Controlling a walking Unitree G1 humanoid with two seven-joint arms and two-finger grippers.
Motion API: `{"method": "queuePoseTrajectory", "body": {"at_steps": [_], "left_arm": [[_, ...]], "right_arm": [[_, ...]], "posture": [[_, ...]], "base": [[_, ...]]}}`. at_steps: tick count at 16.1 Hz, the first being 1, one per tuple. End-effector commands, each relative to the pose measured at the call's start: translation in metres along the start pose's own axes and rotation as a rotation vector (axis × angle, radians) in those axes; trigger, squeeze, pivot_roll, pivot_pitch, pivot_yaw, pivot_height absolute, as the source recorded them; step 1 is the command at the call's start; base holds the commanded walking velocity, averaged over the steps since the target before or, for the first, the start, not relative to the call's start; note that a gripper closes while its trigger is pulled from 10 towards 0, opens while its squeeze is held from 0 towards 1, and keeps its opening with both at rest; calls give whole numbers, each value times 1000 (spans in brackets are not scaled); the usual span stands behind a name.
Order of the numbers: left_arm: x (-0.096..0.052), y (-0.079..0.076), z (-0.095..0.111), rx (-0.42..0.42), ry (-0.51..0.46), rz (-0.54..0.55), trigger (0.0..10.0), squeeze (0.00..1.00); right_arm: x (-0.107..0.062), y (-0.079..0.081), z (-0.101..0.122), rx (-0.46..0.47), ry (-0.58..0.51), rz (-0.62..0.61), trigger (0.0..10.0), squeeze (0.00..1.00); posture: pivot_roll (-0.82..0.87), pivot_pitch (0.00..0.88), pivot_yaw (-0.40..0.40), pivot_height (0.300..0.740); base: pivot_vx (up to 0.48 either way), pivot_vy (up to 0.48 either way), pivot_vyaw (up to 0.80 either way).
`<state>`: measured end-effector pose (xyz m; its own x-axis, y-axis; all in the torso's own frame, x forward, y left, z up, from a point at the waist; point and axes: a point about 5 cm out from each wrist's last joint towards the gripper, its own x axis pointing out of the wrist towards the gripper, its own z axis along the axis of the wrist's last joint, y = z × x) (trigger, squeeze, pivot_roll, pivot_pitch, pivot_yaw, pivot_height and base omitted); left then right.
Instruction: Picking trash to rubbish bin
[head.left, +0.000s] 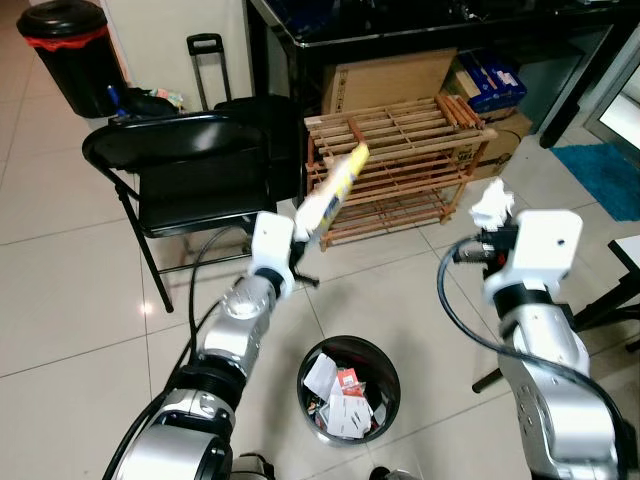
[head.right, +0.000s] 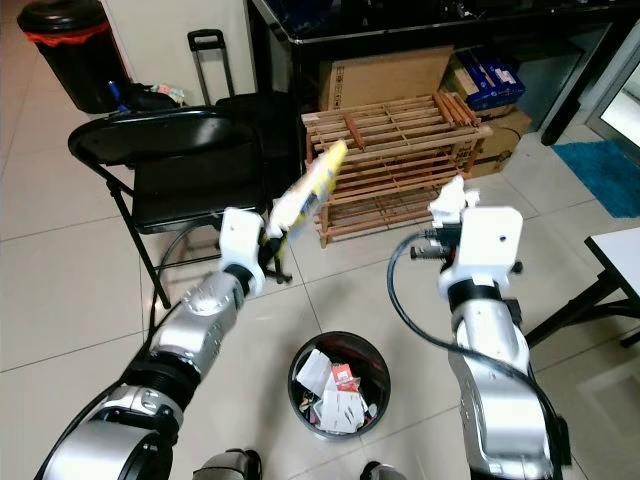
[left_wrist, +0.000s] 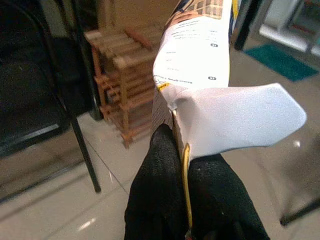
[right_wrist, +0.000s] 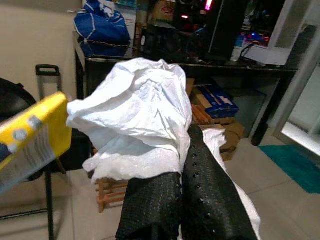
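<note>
Room: a tiled floor (head.left: 60, 300) in a home, with a black folding chair (head.left: 190, 180), a slatted wooden rack (head.left: 400, 165) and a dark desk (head.left: 420, 30) behind them, cardboard boxes stacked under it.
Bin: the small round rubbish bin (head.left: 349, 390) stands on the tiles between my two arms, low and close to me, already holding crumpled papers and small packets.
Left pincer: my left pincer (left_wrist: 182, 165) is clamped shut on the bottom edge of a yellow and white wrapper (head.left: 332, 192), which sticks up and away from me toward the rack.
Right pincer: my right pincer (right_wrist: 182, 170) is pressed together on a wad of white tissue (right_wrist: 140, 120), held up in front of the rack higher than my left pincer.
Why held so: both pieces are raised clear of the floor and chair, I judge so that nothing snags on the way; neither is over the bin mouth yet, so each arm has to come back and down before letting go.
Second bin: a tall black bin with a red liner (head.left: 68, 50) stands well apart in the far corner, partly cut off by the frame edge.
Hard to make out: the print on the wrapper is too blurred to read; the tissue hides my right fingertips; the bin's contents are too small to name one by one.
Cut off: a white surface at the right frame edge (head.left: 628, 250) shows just a corner, so I cannot tell what it is.
</note>
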<state>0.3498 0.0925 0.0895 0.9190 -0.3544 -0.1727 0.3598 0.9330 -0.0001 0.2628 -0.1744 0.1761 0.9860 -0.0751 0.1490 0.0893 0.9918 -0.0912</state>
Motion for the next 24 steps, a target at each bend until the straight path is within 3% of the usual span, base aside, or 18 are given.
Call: {"method": "queuePoseTrajectory", "body": {"at_steps": [1,5,7,15,20,24], "left_arm": [[-1,-8,-14,17,58,-28,10000,0],[-6,-29,-45,50,184,-113,10000,0],[-12,-41,-67,132,303,-161,10000,0],[-17,-48,-82,160,375,-118,10000,0],[-29,-57,-103,226,480,-170,10000,0],[-32,-59,-107,237,489,-179,10000,0]], "right_arm": [[-7,-2,2,-11,8,-22,10000,0],[-26,-4,4,-29,39,-49,10000,0],[-39,-3,-1,-56,100,-39,10000,0],[-51,-7,4,-71,128,-62,10000,0],[-54,-12,7,-88,137,-70,10000,0],[-53,-13,9,-93,138,-71,10000,0]], "posture": [[50,217,-17,740],[-37,248,-8,740],[-73,257,0,740],[-132,268,-6,740],[-150,270,-11,740],[-160,265,-12,740]], "base": [[0,0,0],[0,0,0],[0,0,0],[0,0,0],[0,0,0],[0,0,0]]}}
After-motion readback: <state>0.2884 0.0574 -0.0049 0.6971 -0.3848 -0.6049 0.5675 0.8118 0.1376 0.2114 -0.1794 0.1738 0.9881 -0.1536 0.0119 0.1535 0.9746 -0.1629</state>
